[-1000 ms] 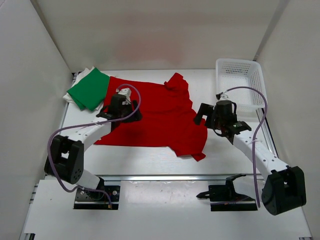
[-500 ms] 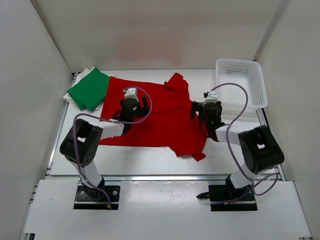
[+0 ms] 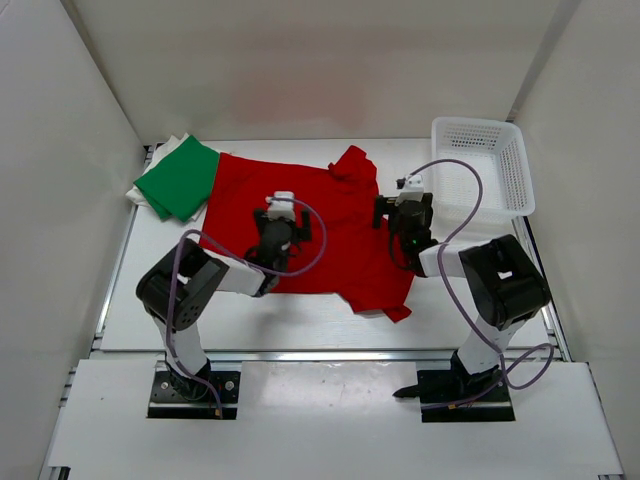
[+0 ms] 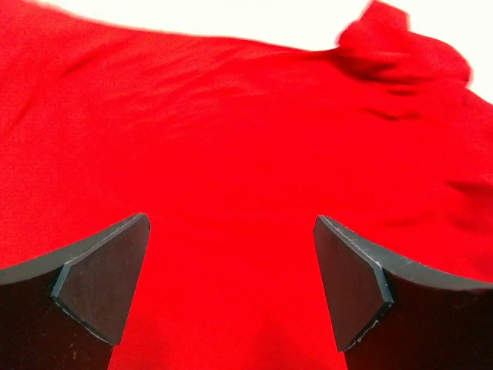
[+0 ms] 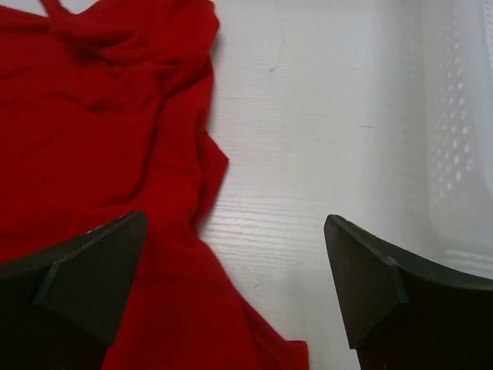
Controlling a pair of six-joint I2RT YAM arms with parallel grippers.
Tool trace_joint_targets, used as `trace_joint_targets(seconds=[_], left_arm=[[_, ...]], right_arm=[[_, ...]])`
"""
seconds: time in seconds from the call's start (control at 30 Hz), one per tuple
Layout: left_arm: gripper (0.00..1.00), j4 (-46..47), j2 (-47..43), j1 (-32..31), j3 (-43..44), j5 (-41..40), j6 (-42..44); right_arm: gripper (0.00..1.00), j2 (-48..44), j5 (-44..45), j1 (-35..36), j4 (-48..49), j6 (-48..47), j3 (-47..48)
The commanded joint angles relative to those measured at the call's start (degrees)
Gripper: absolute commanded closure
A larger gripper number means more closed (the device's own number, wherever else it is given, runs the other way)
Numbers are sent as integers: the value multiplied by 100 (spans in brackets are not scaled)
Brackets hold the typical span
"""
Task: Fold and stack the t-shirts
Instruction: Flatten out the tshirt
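No writing, label, brand, number or sign can be read anywhere; the red t-shirt (image 3: 320, 225) is plain; the green t-shirt (image 3: 180, 180) and the white basket (image 3: 480, 165) bear none either.

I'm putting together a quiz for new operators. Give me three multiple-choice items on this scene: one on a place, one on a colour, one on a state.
1. On the table, the folded green t-shirt lies at: A the far left corner; B the near right corner; C the centre.
2. The spread-out t-shirt is: A white; B red; C green.
3. The left gripper is: A shut on cloth; B open, holding nothing; C shut on a sleeve.

Answers:
1 A, it sits at the top left of the overhead view.
2 B, it is plain red in every view.
3 B, its fingers stand wide apart with nothing between them.
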Motion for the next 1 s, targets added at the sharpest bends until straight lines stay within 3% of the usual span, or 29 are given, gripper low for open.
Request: trace_joint_targets(seconds=[0.0, 0.17, 0.4, 0.53, 0.63, 0.7, 0.73, 0.83, 0.87, 0.9, 0.93, 0.97], left_arm=[[2, 1401, 187, -864, -115, -922, 1490], [1, 682, 266, -620, 290, -686, 1238], [1, 568, 293, -655, 378, -650, 1221], [1, 182, 143, -155, 421, 236, 591], [1, -793, 222, 566, 981, 1151, -400], [1, -2701, 318, 804, 1729, 1152, -843], [1, -3199, 180, 822, 1949, 1091, -897], [2, -3335, -706, 805, 1488, 1019, -1054], [11, -3475, -840, 831, 1424, 1046, -1195], [35, -3763, -1198, 953, 1415, 1177, -1344], [48, -4045, -1480, 1119, 1380, 1370, -1432], [66, -4369, -1779, 1199, 1310, 1389, -1564]], right_arm=[[1, -76, 337, 137, 592, -284, -71], [1, -234, 326, 145, 1321, -362, -537], [1, -155, 528, 277, 1129, -451, -337], [0, -85, 1398, 453, 1287, -276, -397], [1, -76, 768, 217, 558, -230, 102], [1, -94, 1193, 330, -1042, -144, 732], [1, -146, 1406, 496, -1487, 66, 1094], [1, -566, 1461, 874, -2255, -133, 1063], [1, -803, 1522, 971, -2238, -187, 1001], [0, -954, 1653, 1164, -2299, -100, 792], [10, -1216, 1567, 1374, -2334, 31, 633], [44, -1532, 1453, 1551, -2352, 207, 475]])
